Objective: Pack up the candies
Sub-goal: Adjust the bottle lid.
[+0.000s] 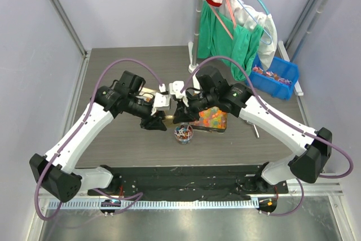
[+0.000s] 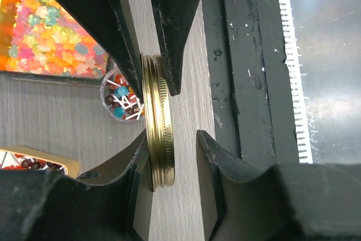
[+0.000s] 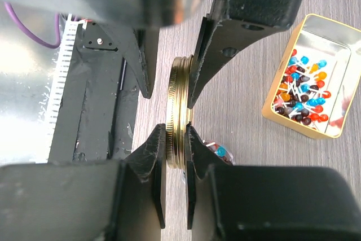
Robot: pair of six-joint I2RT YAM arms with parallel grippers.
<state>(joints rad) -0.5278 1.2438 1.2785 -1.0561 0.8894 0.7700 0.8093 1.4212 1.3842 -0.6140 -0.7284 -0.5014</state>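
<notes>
Jaws of the right gripper [image 3: 173, 135] are clamped on a gold lid [image 3: 179, 105] held on edge. The left gripper [image 2: 172, 139] has its jaws apart around the same lid, one finger touching it. Below the lid, candies [image 2: 120, 101] sit in a small clear jar [image 2: 103, 90] on the table [image 1: 113, 139].

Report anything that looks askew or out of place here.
The gold lid is held on edge, not flat, near the open jar of candies. The right gripper clamps it; the left gripper straddles it with a gap on one side. Nothing looks spilled.
</notes>
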